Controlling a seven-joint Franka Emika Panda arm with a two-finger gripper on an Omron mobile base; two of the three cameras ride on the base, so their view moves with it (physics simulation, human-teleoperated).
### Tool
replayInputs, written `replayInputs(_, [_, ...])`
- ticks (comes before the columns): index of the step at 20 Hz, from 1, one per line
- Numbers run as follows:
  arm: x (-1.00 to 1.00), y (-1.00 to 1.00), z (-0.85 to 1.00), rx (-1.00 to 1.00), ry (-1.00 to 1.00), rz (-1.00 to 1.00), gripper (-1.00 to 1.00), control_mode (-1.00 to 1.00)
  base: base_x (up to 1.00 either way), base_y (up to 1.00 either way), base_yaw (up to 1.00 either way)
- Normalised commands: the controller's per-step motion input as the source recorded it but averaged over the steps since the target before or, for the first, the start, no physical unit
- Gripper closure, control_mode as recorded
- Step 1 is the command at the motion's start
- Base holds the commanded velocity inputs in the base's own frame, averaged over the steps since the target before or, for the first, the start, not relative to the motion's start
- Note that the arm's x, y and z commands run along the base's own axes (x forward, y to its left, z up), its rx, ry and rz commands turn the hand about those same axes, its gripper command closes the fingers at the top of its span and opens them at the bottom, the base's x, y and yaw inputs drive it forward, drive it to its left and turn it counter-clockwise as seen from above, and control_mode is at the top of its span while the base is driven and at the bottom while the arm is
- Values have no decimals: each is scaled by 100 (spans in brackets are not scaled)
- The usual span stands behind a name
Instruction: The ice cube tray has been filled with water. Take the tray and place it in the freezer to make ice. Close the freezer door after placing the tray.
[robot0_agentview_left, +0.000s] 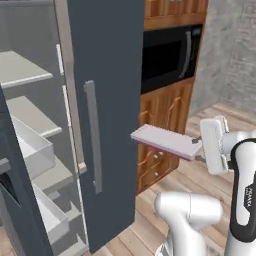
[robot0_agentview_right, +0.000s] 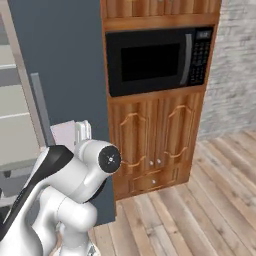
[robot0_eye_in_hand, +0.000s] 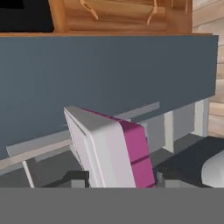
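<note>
Fingers (robot0_agentview_left: 199, 148) grip the ice cube tray (robot0_agentview_left: 165, 140) level, the closed plain door (robot0_agentview_left: 107, 100) beside the shelves (robot0_agentview_left: 22, 70)

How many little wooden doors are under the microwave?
2: the left wooden door and the right wooden door sit side by side under the microwave. The closed fridge door hides no more.

The tray (robot0_agentview_left: 167, 140) hangs level in front of the closed fridge door (robot0_agentview_left: 107, 100), right of its handle (robot0_agentview_left: 92, 137); shelves (robot0_agentview_left: 30, 117) lie left, microwave (robot0_agentview_left: 167, 57) behind.
</note>
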Motion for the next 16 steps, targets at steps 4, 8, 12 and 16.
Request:
replayInputs(4, [0, 0, 0, 0, 0, 0, 100, 100, 2, 0, 53])
replayInputs(8, [0, 0, 0, 0, 0, 0, 100, 100, 16, 3, 47])
replayInputs(12, [0, 0, 0, 0, 0, 0, 100, 100, 22, 2, 41])
replayInputs(16, [0, 0, 0, 0, 0, 0, 100, 100, 17, 0, 38])
